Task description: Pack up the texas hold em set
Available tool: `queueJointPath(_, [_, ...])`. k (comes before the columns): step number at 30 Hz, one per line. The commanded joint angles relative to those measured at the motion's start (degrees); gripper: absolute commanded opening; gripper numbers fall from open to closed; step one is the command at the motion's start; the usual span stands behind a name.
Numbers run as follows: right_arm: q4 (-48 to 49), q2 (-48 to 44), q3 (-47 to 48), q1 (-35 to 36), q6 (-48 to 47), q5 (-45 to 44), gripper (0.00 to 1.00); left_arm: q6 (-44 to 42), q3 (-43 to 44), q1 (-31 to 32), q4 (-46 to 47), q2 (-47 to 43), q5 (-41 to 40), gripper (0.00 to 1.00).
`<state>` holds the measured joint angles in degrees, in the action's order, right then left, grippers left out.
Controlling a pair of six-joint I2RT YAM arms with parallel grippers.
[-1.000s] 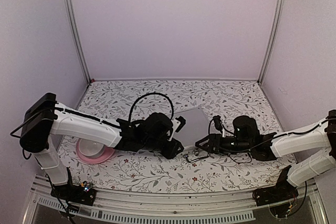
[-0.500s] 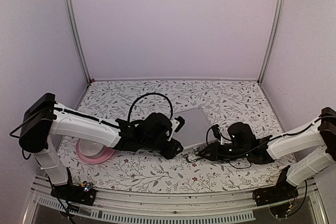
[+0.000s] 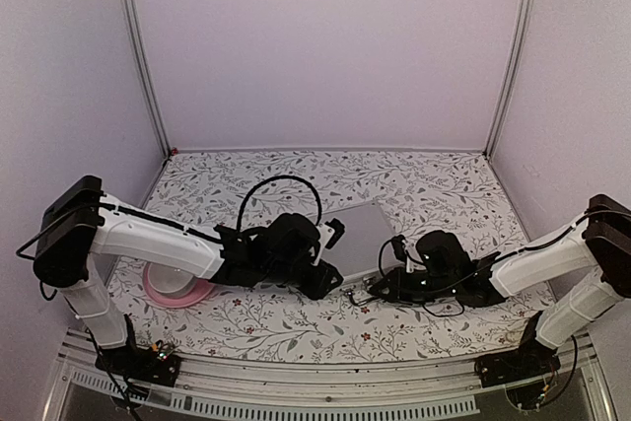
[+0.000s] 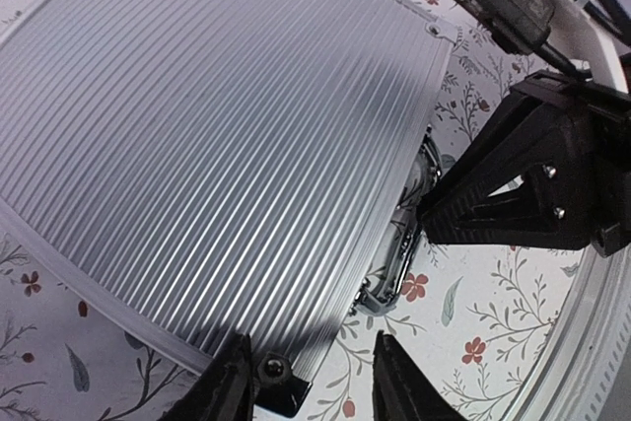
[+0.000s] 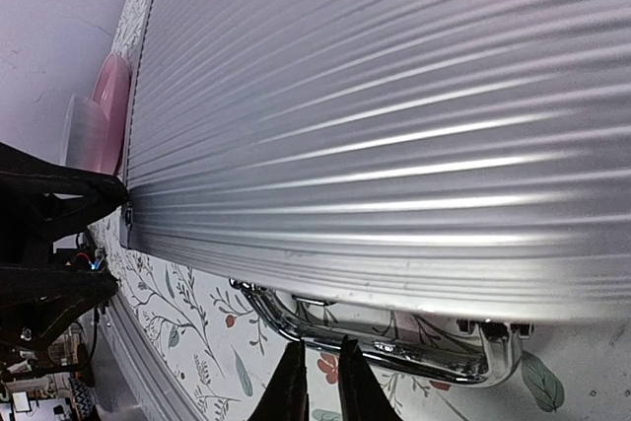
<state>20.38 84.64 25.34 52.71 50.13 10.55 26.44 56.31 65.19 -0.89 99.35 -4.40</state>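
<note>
On table: closed ribbed silver case, metal handle; writing unreadable.

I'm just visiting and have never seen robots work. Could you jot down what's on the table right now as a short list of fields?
Case: silver ribbed aluminium case, lid shut, lying flat on the floral table
Handle: chrome handle on the case's near edge
Left hand: open, fingers astride the case's near corner
Right hand: fingers nearly together, just short of the handle
Other: pink plate with a white bowl, partly hidden under the left arm
</note>
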Motion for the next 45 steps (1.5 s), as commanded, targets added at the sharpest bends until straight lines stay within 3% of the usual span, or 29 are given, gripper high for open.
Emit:
queueJointPath(1, [-1.1,1.8,2.0,1.0,-0.4,-2.2,0.13,0.6,-1.6,-0.1,-3.4,0.1,0.4,0.42])
queueJointPath(33, [-3.6,9.2,5.0,2.6,2.3,-8.4,0.06,-0.5,-1.9,-0.1,-4.0,0.1,-0.2,0.42])
queueJointPath(45, [-4.9,2.8,3.6,2.6,0.5,-9.0,0.12,0.0,-2.5,-0.1,-3.1,-3.2,-2.1,0.42])
